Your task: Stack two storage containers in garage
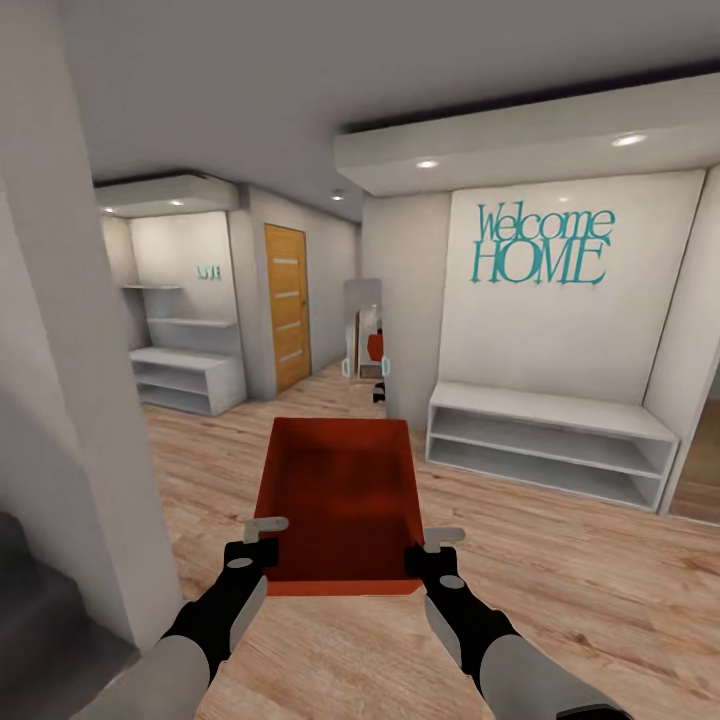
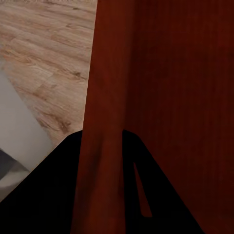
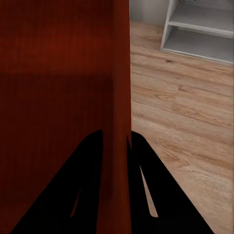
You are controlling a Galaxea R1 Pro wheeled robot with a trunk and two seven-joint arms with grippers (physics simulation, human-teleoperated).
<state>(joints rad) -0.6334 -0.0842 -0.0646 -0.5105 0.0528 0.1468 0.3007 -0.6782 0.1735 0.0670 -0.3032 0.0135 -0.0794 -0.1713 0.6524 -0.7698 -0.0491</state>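
An orange-red storage container is held above the light wood floor, its side walls clamped by the left gripper and right gripper.

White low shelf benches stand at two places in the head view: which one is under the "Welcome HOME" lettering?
The white low shelf bench on the right, against the wall with the teal lettering; the other bench stands far left.

Even, soft light from ceiling spots at 1 o'clock; bin interior shadowed, wrist views dim, edges stretched.
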